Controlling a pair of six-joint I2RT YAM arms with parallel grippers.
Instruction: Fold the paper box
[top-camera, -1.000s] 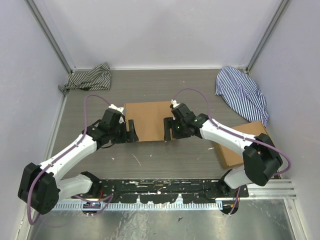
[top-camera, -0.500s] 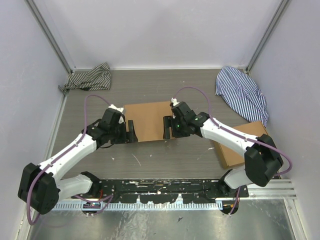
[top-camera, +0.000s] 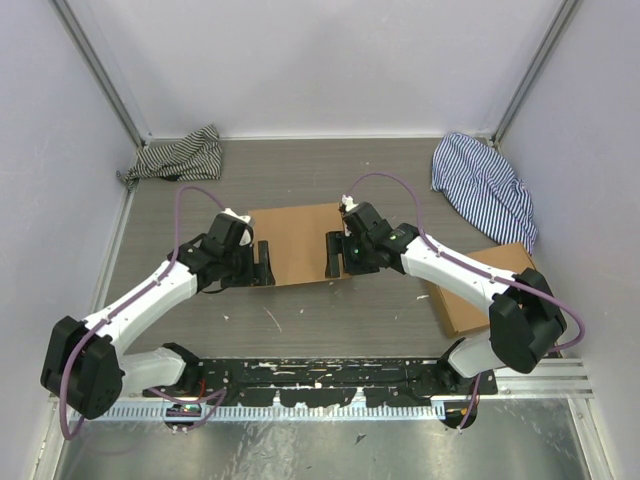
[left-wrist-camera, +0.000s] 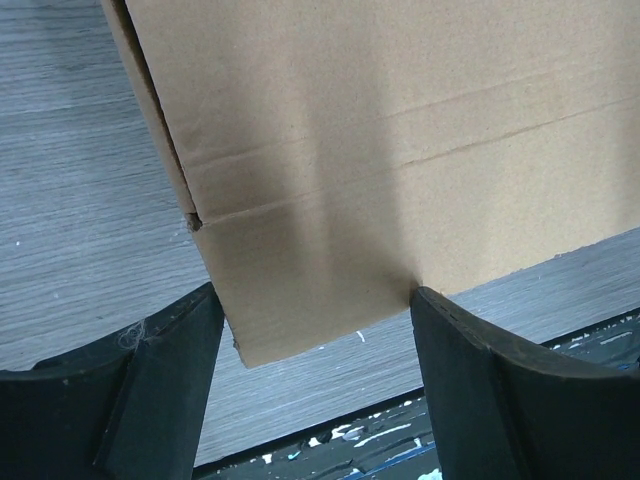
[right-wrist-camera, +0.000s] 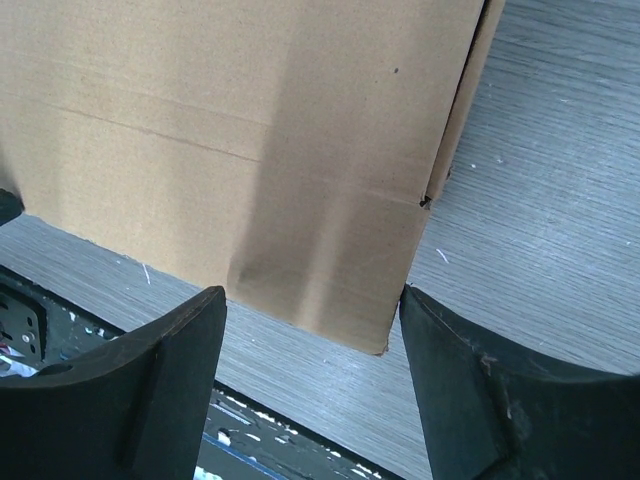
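Paper box (left-wrist-camera: 400, 130) within frame

Grey table (top-camera: 300, 170): paper box (top-camera: 297, 243) centre; second box (top-camera: 470, 300) right, seemingly flat; striped cloths (top-camera: 180, 155) (top-camera: 485, 185) far corners.

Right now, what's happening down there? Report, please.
Left gripper open over the box, near-left corner. Right gripper open, near-right corner. Box lying flat. Nothing blocking.
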